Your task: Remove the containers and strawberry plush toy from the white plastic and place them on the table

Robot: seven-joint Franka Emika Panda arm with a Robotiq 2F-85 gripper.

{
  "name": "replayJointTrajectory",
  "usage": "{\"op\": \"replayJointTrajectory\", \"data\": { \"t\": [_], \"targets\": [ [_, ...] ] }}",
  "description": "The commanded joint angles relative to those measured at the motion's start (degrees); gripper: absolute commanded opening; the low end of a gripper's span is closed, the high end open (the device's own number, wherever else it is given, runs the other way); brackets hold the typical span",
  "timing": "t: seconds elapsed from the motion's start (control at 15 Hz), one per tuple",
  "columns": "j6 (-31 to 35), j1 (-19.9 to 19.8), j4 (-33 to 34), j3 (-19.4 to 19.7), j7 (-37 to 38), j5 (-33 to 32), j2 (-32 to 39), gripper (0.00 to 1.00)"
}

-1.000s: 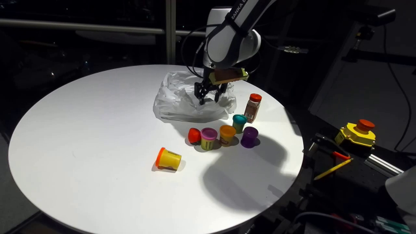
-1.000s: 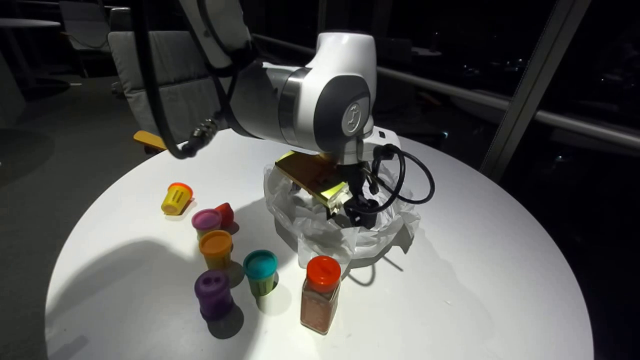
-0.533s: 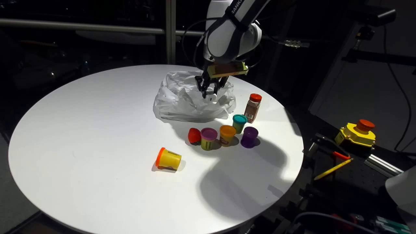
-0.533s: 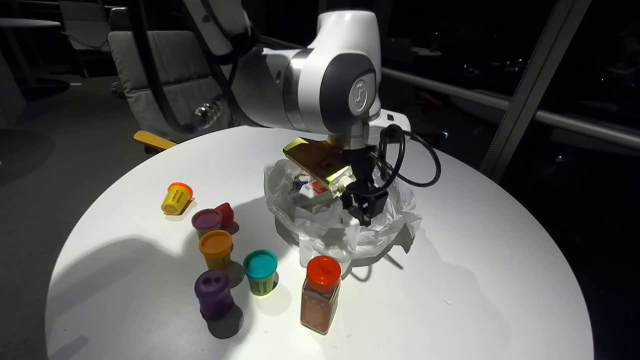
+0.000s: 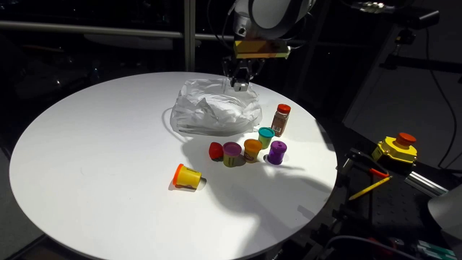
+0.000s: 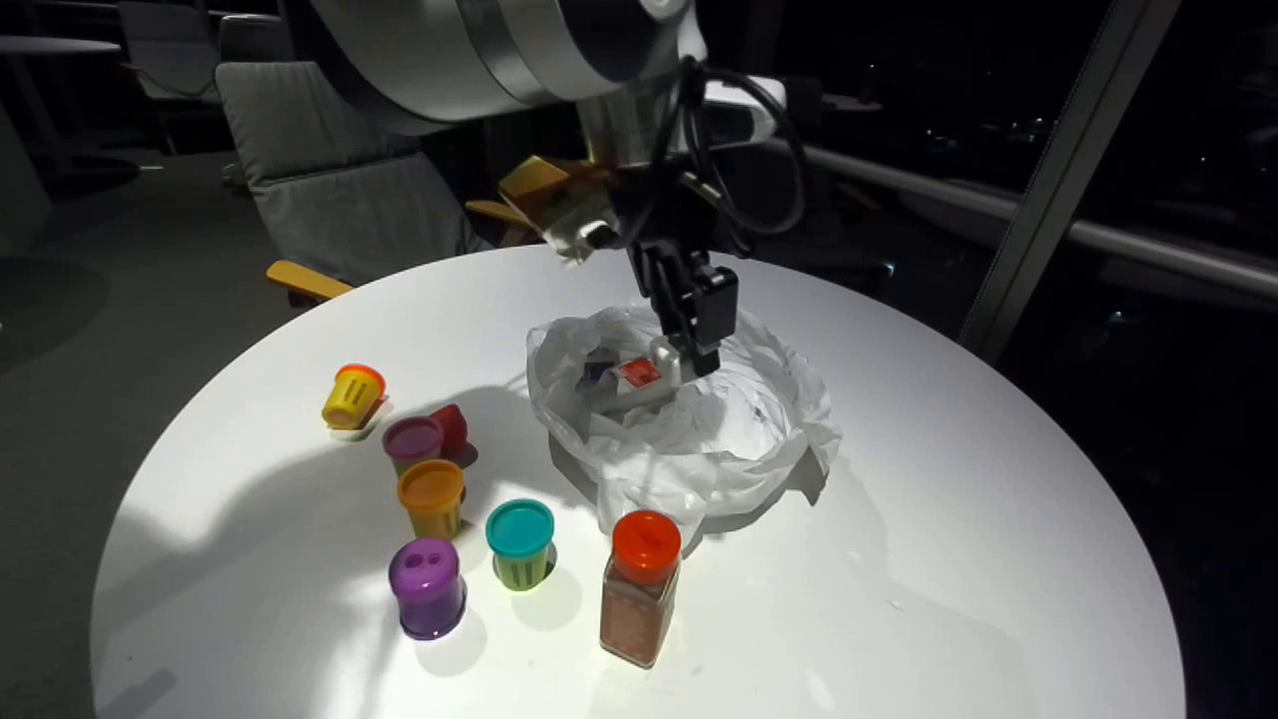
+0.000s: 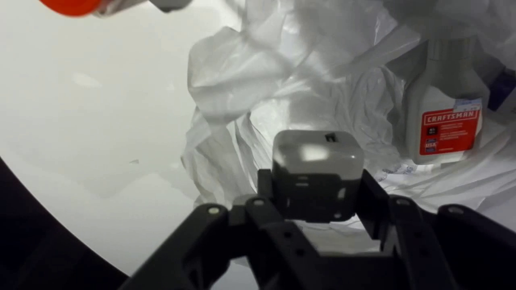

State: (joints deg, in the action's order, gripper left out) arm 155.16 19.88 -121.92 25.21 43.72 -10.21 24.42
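My gripper point(image 7: 316, 193) is shut on a small white rounded container point(image 7: 316, 151), held above the white plastic bag point(image 5: 216, 121). In an exterior view the gripper point(image 6: 694, 345) and the white container point(image 6: 667, 358) are over the bag's opening. A white bottle with a red label point(image 7: 447, 125) lies inside the bag; a dark blue item point(image 7: 502, 88) beside it is only partly visible. The red strawberry toy point(image 5: 216, 151) sits on the table beside a pink-lidded tub point(image 5: 231, 155). Orange point(image 5: 252, 151), teal-lidded point(image 5: 266, 138) and purple point(image 5: 277, 153) containers stand nearby.
A yellow tub with an orange lid point(image 5: 187, 177) lies on its side on the round white table point(image 5: 90, 144). A red-capped jar point(image 5: 279, 121) stands near the bag, also in an exterior view point(image 6: 639, 599). A chair point(image 6: 339, 190) stands behind the table.
My gripper has risen out of the bag with the white container held in it. The bottle inside the bag shows more clearly. The containers on the table have not moved.
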Motion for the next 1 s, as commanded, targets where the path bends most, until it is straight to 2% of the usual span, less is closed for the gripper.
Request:
{"op": "replayJointTrajectory", "data": {
  "t": [0.0, 0.13, 0.33, 0.6, 0.93],
  "targets": [
    [-0.9, 5.0, -12.4, 2.8, 13.2, -11.6, -12.4, 0.27],
    [-1.7, 4.1, -18.0, 1.1, 20.9, -19.3, -17.9, 0.27],
    [-2.1, -1.5, -25.2, -4.4, 29.6, -26.7, -23.6, 0.27],
    [1.3, -11.1, -32.6, -12.2, 27.6, -22.4, -25.8, 0.27],
    [9.2, -18.7, -34.2, -14.8, 24.5, -18.4, -19.8, 0.27]
  ]
}}
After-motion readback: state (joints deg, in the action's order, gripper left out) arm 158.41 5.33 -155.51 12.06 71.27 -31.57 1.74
